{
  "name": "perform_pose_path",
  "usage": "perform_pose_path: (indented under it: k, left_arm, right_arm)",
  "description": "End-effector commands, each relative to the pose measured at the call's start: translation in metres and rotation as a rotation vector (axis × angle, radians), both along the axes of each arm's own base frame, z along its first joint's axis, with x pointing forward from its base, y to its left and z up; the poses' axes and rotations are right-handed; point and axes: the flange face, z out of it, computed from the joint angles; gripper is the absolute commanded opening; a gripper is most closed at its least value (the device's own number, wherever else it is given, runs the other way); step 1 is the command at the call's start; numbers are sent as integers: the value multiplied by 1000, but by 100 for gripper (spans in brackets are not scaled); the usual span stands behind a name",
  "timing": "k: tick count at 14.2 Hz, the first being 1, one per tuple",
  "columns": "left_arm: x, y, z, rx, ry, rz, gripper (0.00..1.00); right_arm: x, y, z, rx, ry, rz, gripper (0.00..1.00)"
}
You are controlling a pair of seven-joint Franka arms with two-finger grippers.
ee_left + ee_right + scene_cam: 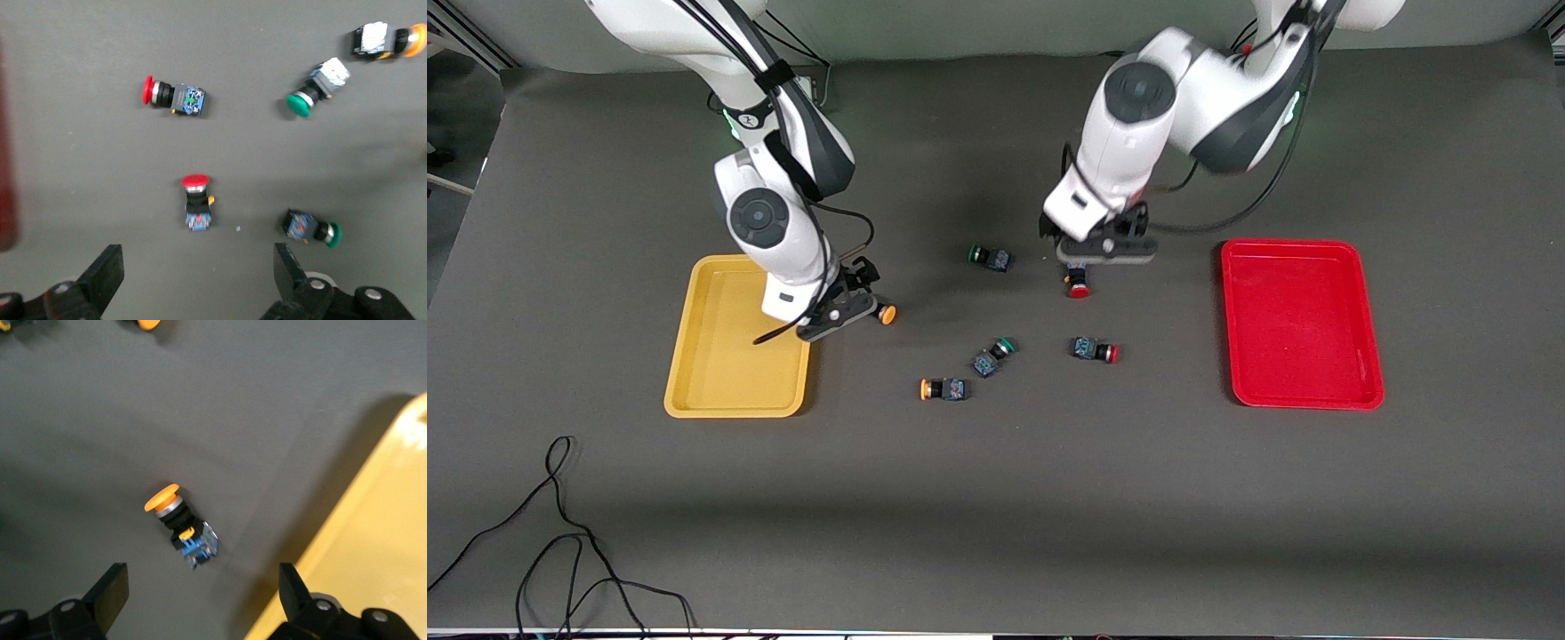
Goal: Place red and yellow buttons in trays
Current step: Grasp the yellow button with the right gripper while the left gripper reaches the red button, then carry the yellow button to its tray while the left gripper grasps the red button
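A red button (1079,286) (195,200) lies on the dark mat, and my left gripper (1104,256) (197,261) hangs open high above it with nothing between the fingers. A second red button (1096,350) (175,97) lies nearer the front camera. My right gripper (838,313) (202,581) hangs open and empty over a yellow button (885,313) (179,523), beside the yellow tray (734,391) (380,567). Another yellow button (943,388) (387,40) lies mid-table. The red tray (1303,391) sits empty at the left arm's end.
Two green-capped buttons lie among the others: one (990,258) (310,229) beside the left gripper, one (996,354) (319,87) between the mid-table yellow button and the nearer red button. A loose black cable (560,533) curls near the table's front corner at the right arm's end.
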Motion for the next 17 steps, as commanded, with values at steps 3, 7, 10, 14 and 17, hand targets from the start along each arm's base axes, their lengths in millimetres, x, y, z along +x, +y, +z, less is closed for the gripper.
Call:
perform_pose_path:
  k: [3,7,10,14,17]
  left_arm:
    - [11,-8,-106,63,20,-32,100]
    - [8,-5,-166,57,42,-32,100]
    - [-6,-2,-183,79,73,-39,100]
    - [-23,-9,-196,91,101,-46,96]
    - [-31,-14,-206,107,112,12,56]
  right_arm:
    - [-37,-13,-55,41,-78,52,100]
    - [-49,-17,-98,71,-113,36,100]
    - [-50,-15,-98,79,-122,33,88]
    - [-45,-13,-82,87,-141,27,25]
    - [-38,-18,-53,75,-135,14,0]
